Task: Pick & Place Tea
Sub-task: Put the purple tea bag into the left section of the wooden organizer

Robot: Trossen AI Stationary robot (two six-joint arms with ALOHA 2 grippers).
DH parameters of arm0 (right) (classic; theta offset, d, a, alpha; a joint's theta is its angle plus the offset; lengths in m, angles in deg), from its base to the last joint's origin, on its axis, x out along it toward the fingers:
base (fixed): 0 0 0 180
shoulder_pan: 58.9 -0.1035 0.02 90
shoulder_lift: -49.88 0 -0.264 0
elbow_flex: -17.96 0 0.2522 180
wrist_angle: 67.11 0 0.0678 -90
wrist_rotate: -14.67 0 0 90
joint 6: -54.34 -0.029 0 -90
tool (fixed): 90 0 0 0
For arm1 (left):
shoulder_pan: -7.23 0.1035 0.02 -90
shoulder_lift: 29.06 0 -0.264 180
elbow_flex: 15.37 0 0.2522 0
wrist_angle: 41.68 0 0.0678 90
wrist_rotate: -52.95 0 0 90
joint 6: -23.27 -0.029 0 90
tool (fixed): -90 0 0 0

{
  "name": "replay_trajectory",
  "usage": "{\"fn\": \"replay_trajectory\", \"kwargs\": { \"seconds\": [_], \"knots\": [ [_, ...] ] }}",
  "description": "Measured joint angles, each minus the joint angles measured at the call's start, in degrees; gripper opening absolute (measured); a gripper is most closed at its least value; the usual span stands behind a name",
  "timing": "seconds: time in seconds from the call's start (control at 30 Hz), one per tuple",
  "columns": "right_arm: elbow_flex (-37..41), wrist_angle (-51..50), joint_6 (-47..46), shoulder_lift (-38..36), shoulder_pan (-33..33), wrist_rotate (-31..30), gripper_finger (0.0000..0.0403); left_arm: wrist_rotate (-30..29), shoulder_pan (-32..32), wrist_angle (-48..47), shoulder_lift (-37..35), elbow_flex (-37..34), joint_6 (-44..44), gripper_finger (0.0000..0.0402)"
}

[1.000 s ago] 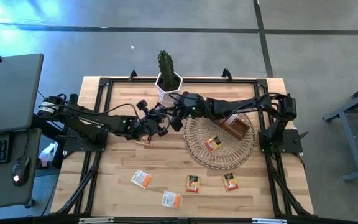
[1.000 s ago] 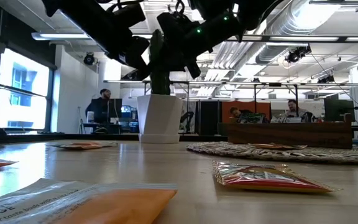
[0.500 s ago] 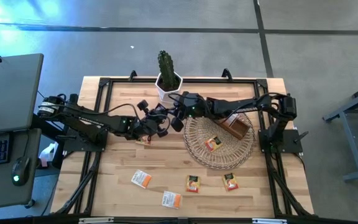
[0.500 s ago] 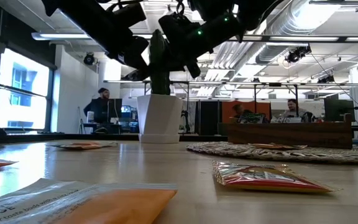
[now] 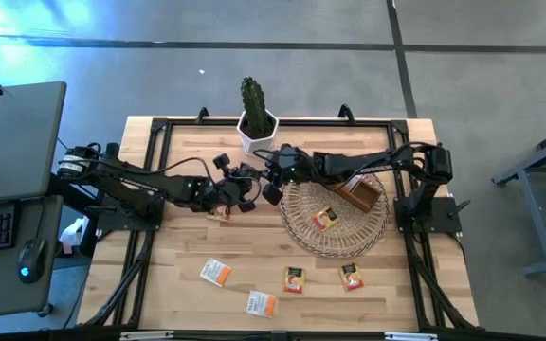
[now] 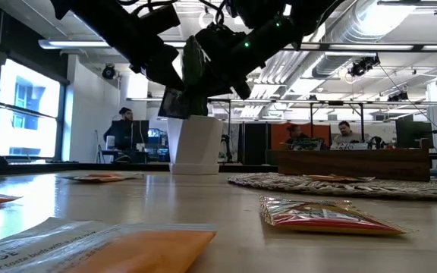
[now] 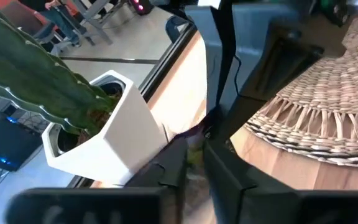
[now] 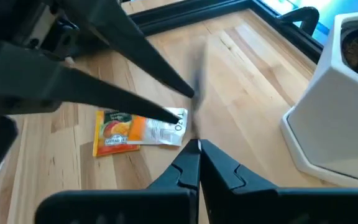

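A dark tea sachet [image 6: 176, 102] hangs in the air in front of the cactus pot [image 5: 257, 128], where the two grippers meet. The right wrist view shows this sachet [image 8: 197, 68] edge-on, as a thin blurred strip running out from my shut right gripper [image 8: 196, 155]. My right gripper [image 5: 271, 185] reaches in from the table's right. My left gripper [image 5: 246, 187] comes from the left. In its own wrist view the left gripper [image 7: 196, 163] has its fingers a little apart. Their tips [image 8: 188, 99] stand right beside the strip; I cannot tell whether they touch it. My right gripper pinches the dark sachet between its two fingers by one edge [image 8: 196, 140]. The sachet runs on past the fingertips toward the table's left. It is lifted clear of the table, and its free part [image 6: 174, 106] hangs slanting down.
A white-and-orange sachet [image 8: 138, 130] lies on the wood under the grippers. Several more sachets [image 5: 295, 279] lie near the table's near edge. The round wicker tray [image 5: 301, 237] to the right holds one sachet [image 5: 325, 218] and a brown box [image 5: 360, 192]. The white pot [image 8: 334, 118] stands close by.
In the low view the dark sachet has swung down below the two grippers. It now hangs lower and shows more of its flat face. Both arms have stayed almost in place where they meet.
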Motion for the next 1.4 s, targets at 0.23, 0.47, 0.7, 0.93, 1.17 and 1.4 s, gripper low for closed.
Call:
{"fn": "replay_trajectory", "kwargs": {
  "seconds": [0.23, 0.47, 0.7, 0.93, 1.17, 1.4],
  "knots": [
    [0.00, -3.33, 0.00, 0.00, -0.79, -0.64, 0.0001, -0.18, 0.00, -0.04, 0.00, 0.00, 0.18, 0.0150],
    [0.11, -19.69, 0.00, -4.44, -0.53, -2.68, 0.0000, 0.00, -0.02, -0.12, 0.00, 0.00, 0.24, 0.0183],
    [-6.17, -46.09, 3.48, -18.46, 1.81, -4.84, 0.0000, 0.04, 0.00, -0.49, 0.00, 0.00, 0.22, 0.0184],
    [-10.09, -69.63, -0.39, -19.39, 6.56, -4.21, 0.0000, -0.05, 0.00, 0.04, 0.00, 0.02, 0.22, 0.0184],
    [-8.83, -71.30, 6.09, -13.22, 11.58, 1.64, 0.0000, -0.02, 0.00, 0.07, 0.00, 0.00, 0.22, 0.0184],
    [-9.07, -73.01, 8.88, -9.21, 15.76, 3.20, 0.0000, -0.28, 0.00, -0.02, 0.00, 0.01, 0.22, 0.0184]
  ]
}}
